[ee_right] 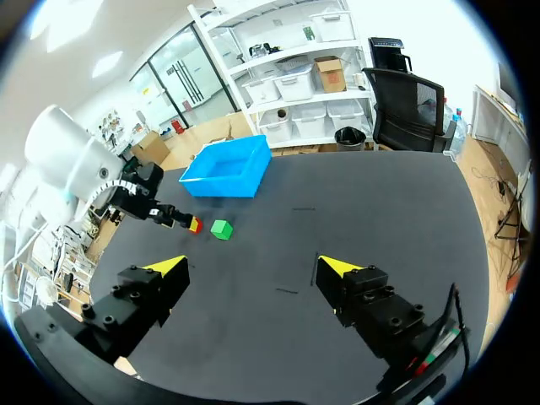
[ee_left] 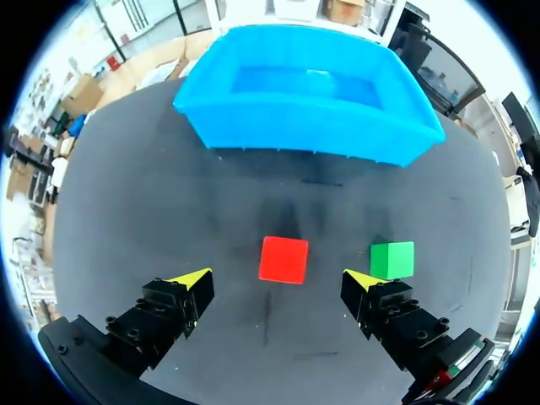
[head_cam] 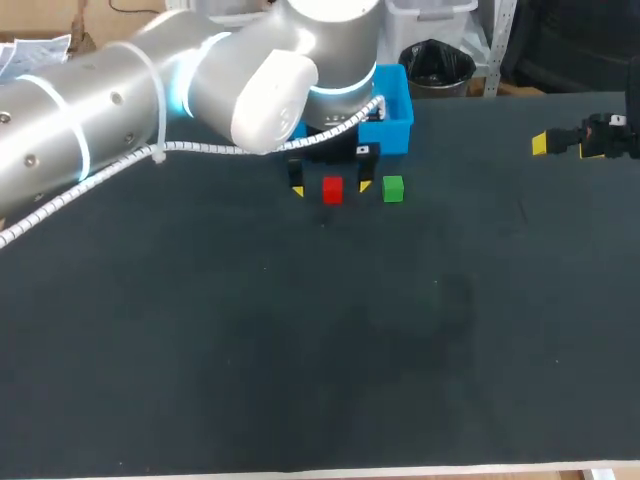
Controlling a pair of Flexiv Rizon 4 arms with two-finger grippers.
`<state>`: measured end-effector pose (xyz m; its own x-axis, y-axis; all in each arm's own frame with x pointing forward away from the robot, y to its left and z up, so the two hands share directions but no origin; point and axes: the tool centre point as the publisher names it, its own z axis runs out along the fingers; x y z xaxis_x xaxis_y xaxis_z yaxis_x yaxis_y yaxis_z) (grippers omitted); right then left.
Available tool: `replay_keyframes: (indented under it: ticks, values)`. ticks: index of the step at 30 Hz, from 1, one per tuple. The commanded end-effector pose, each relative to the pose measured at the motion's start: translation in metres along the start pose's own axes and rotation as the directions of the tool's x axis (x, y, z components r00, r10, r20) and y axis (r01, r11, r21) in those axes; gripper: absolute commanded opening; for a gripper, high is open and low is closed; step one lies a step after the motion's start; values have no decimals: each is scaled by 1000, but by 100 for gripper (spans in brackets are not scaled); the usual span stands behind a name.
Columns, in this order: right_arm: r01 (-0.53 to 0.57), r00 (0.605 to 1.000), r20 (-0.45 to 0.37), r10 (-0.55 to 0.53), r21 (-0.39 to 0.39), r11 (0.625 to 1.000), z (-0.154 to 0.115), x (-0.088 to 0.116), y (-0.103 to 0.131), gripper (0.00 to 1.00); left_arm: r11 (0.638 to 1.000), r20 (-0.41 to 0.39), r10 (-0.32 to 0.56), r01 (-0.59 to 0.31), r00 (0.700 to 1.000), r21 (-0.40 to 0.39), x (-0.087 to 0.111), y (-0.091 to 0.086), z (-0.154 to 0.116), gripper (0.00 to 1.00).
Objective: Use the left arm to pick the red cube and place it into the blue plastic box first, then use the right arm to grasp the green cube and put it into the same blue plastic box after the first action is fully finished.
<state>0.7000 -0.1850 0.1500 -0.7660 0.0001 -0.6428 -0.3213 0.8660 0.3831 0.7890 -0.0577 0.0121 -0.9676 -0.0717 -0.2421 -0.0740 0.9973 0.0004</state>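
The red cube (head_cam: 332, 190) (ee_left: 283, 259) lies on the black table, between the spread fingers of my open left gripper (head_cam: 331, 188) (ee_left: 280, 279), which touch nothing. Beside it, just outside one left finger, sits the green cube (head_cam: 393, 189) (ee_left: 393, 260). The blue plastic box (head_cam: 397, 118) (ee_left: 304, 93) stands just beyond both cubes, looking empty. My right gripper (head_cam: 562, 143) (ee_right: 253, 268) hangs open at the table's far right, well away; its view shows the green cube (ee_right: 221, 229), the box (ee_right: 226, 169) and the left gripper (ee_right: 173, 216) far ahead.
My left arm (head_cam: 150, 90) comes in from the upper left and covers part of the box in the head view. The black table (head_cam: 320, 340) stretches wide in front of the cubes, with nothing else on it.
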Motion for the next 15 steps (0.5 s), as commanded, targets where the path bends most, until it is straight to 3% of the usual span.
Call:
replay_keyframes:
  ticks: [1, 15]
  values:
    - [0, 1000, 0, 0, 0, 1000, 0, 0, 0, 100, 1000, 23, -6, 6, 1000, -8, -1, -1, 3, 100]
    - [0, 1000, 0, 0, 0, 1000, 0, 0, 0, 100, 1000, 59, -11, 12, 998, -6, -5, -2, 7, 100]
